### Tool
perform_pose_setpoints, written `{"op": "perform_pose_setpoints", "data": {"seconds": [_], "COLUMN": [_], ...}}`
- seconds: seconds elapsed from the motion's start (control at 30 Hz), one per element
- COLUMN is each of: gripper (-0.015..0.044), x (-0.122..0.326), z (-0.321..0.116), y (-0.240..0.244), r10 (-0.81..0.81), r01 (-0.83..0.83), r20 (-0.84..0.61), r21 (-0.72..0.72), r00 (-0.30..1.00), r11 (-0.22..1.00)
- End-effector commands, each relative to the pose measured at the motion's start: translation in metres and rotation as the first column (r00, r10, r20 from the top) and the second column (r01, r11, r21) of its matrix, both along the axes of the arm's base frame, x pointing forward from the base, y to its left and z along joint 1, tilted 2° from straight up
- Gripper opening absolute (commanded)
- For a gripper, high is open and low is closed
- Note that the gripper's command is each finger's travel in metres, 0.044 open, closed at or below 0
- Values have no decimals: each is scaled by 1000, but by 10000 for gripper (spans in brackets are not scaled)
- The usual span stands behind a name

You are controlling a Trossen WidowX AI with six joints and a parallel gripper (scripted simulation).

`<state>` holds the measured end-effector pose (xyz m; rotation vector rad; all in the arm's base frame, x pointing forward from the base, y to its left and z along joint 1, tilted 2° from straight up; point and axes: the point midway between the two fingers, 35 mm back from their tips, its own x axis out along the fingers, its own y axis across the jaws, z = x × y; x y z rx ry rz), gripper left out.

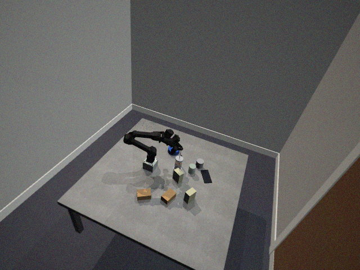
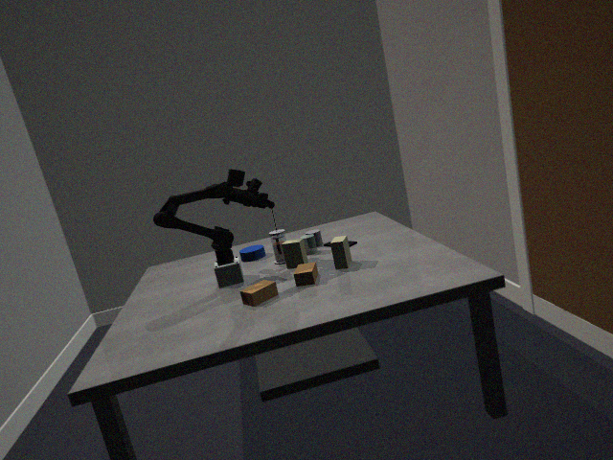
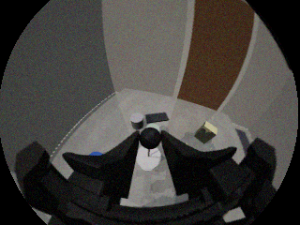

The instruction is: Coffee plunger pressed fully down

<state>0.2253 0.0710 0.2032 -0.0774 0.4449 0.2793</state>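
Observation:
The coffee press [image 1: 178, 162] [image 2: 278, 247] [image 3: 149, 161] is a small glass cylinder with a metal lid, standing upright on the grey table [image 1: 122, 209] [image 2: 405, 282]. Its thin plunger rod [image 1: 180, 153] [image 2: 273, 219] rises high above the lid. My gripper [image 1: 180, 148] [image 2: 270, 204] [image 3: 150, 133] is at the top of the rod and is shut on the dark round plunger knob [image 3: 150, 138], which sits between the two black fingers in the wrist view.
A blue disc [image 1: 170, 150] [image 2: 252, 252] lies behind the press. A pale box [image 1: 178, 175] [image 2: 294, 252] stands right in front of it. Two short cylinders [image 1: 192, 168] [image 1: 199, 162], a black flat plate [image 1: 206, 176], another pale box [image 1: 189, 194] and two orange boxes [image 1: 143, 193] [image 1: 168, 196] are nearby.

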Motion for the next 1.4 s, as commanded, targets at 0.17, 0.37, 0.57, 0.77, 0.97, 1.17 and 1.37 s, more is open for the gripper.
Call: {"op": "perform_pose_setpoints", "data": {"seconds": [0.17,0.37,0.57,0.77,0.97,1.17,1.37], "gripper": [120,120,120,120,120,120,120], "x": [1,3,5,6,8,10,13], "z": [-26,-36,-46,-55,-65,-75,-84], "y": [0,1,1,1,2,2,2], "r10": [4,4,4,4,4,4,4], "r01": [-4,-4,-4,-4,-4,-4,-4], "r20": [-29,-29,-29,-29,-29,-29,-28], "r21": [-13,-13,-13,-13,-13,-13,-13], "r00": [1000,1000,1000,1000,1000,1000,1000], "r11": [1000,1000,1000,1000,1000,1000,1000]}}
